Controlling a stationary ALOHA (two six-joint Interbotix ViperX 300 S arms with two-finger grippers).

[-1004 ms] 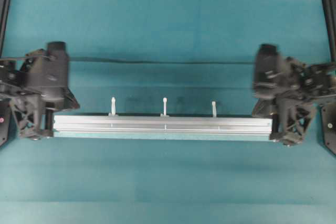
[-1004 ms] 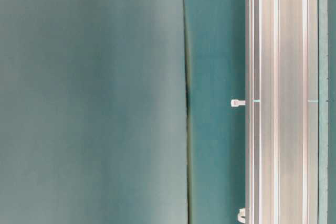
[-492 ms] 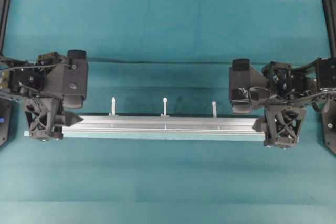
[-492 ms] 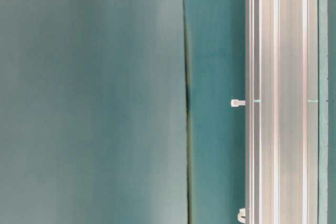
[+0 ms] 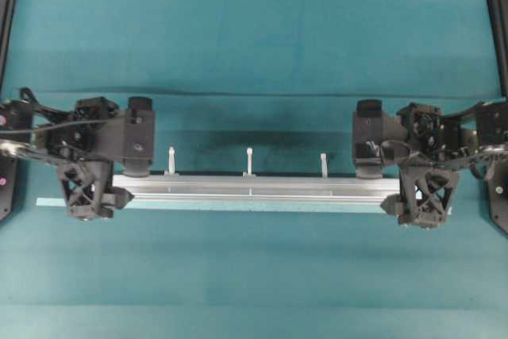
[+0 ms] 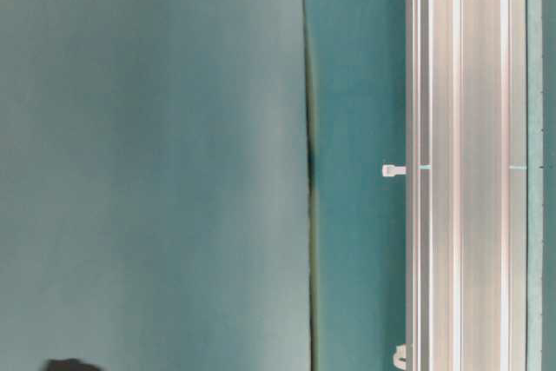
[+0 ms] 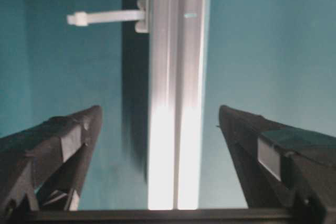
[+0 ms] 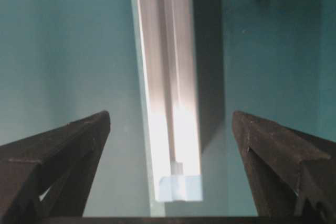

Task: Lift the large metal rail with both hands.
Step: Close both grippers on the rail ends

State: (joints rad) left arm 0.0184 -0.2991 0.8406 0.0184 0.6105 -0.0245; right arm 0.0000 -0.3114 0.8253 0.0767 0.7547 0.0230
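The large metal rail [image 5: 254,188] lies lengthwise on the teal table, silver and grooved, with three white zip ties [image 5: 248,160] sticking out of its far side. My left gripper [image 5: 91,192] hangs over the rail's left end and is open. In the left wrist view the rail [image 7: 176,103] runs between the fingers [image 7: 79,135] of the left gripper [image 7: 160,111], clear of both. My right gripper [image 5: 425,196] is open at the right end. There the rail's cut end [image 8: 178,187] sits between the spread fingers of the right gripper [image 8: 170,115], untouched. The table-level view shows the rail [image 6: 460,162] and dark bits of the grippers at its left edge.
A thin pale tape strip [image 5: 48,202] lies along the rail's near side and sticks out past the left gripper. A dark seam [image 5: 278,94] crosses the teal cloth behind the rail. Black frame posts [image 5: 496,21] stand at the far corners.
Both grippers have gone from shut to wide open. The left one has moved right over the rail's left end and the right one has settled at the right end. The rail has not moved.
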